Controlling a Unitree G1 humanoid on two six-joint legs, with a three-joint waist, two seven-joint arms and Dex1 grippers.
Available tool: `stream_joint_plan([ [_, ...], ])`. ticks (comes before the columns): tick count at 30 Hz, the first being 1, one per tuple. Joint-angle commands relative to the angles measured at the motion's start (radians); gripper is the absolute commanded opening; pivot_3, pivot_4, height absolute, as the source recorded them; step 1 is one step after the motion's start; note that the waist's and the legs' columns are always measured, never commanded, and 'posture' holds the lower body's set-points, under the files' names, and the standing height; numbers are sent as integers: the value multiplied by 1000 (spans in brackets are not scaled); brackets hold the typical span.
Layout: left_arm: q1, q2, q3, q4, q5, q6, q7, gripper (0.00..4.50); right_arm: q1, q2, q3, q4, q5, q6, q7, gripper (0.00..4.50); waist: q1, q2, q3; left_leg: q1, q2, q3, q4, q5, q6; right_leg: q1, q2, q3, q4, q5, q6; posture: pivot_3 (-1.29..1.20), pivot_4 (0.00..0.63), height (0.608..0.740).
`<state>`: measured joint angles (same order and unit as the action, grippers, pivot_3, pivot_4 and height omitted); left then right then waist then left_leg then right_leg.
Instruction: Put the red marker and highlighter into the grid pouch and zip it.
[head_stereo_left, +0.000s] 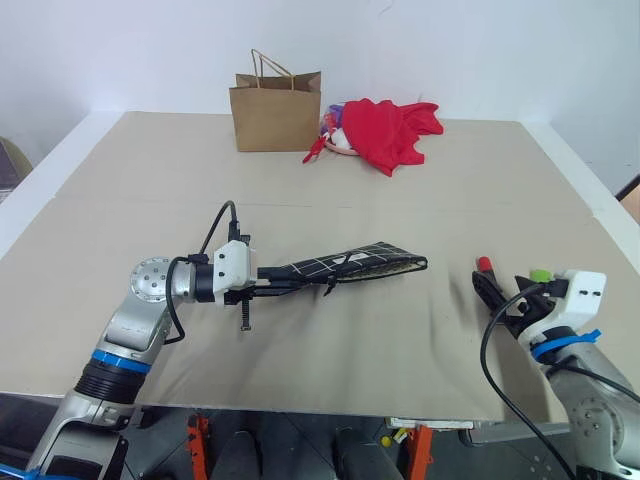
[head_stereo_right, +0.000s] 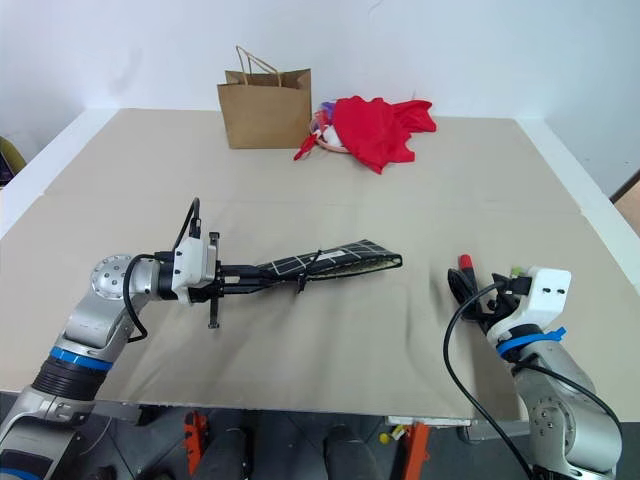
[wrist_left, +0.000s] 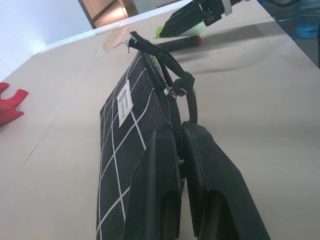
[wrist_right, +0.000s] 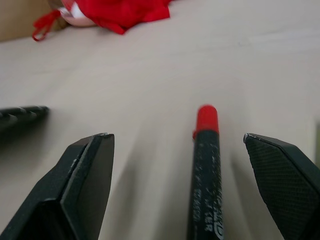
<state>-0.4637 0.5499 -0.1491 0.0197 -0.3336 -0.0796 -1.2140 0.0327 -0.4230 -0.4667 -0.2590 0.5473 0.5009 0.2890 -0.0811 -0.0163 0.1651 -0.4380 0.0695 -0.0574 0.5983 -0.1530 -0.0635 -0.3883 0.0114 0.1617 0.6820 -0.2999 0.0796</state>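
Left end effector (head_stereo_left: 285, 282) pinches the black white-gridded pouch (head_stereo_left: 355, 265); right end effector (wrist_right: 182, 175) spread around red-capped marker (wrist_right: 205, 170).

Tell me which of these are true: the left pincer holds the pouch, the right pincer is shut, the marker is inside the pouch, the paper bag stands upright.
1. The left pincer grips the grid pouch. True.
2. The right pincer is shut. False: it is open, its fingers either side of the red marker.
3. The marker is inside the pouch. False: it lies on the table.
4. The brown paper bag stands upright. True.
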Motion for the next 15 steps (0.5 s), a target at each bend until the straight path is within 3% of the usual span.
stream_joint_plan([
  [1,-17,9,19,-37,-7,-4,0,0,-9,-5,5,17,-33,-46,2,4459,1,1,0,0,0,0,0,0,0,0,0,0,0,0,0,0,150,740],
  [11,2,22,23,-53,8,-15,15,0,42,-25,95,51,-149,-82,34,4459,2,1,1,0,-1,0,-1,0,0,0,0,0,0,-1,0,0,150,740],
  [14,6,25,24,-63,9,-11,21,0,69,-15,135,47,-202,-76,7,3750,2,1,1,0,-1,0,-1,0,0,0,0,0,0,-1,0,0,150,740],
  [15,7,25,24,-65,9,-10,23,0,74,-10,143,45,-213,-76,-1,3296,2,1,1,0,-1,0,-1,0,0,0,0,0,0,-1,0,0,150,740],
])
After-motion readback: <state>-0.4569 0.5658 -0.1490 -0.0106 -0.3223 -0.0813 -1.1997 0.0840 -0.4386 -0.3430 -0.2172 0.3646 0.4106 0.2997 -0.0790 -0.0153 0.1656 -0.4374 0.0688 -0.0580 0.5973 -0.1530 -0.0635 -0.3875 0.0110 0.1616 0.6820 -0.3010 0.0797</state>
